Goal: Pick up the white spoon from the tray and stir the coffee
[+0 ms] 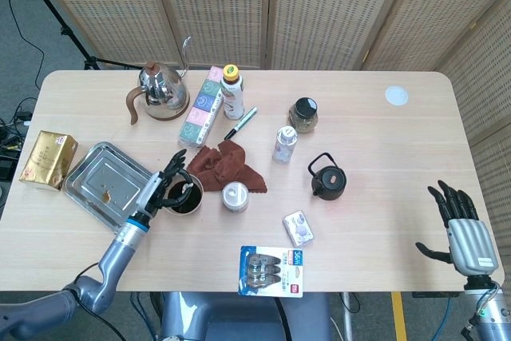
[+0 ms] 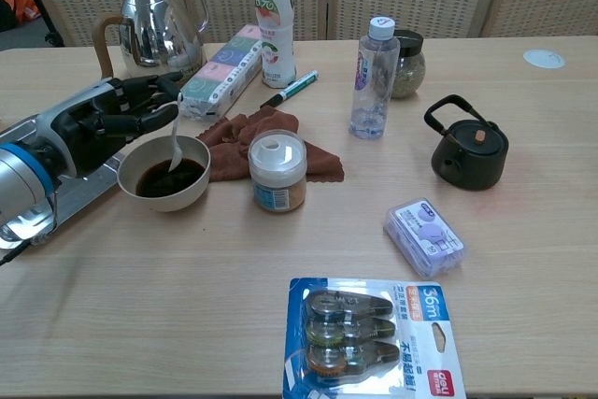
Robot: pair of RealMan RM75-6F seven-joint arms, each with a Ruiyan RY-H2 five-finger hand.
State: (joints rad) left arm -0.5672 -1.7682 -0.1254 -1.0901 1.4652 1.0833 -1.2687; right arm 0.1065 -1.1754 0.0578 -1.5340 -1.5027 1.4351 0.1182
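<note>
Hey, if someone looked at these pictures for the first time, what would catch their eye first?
Probably the left hand at the table's left side, holding the white spoon with its tip down in the bowl of dark coffee, next to the metal tray. After that, the shiny gooseneck kettle at the back left and the black teapot on the right stand out. The right hand waits open at the far right edge.
</note>
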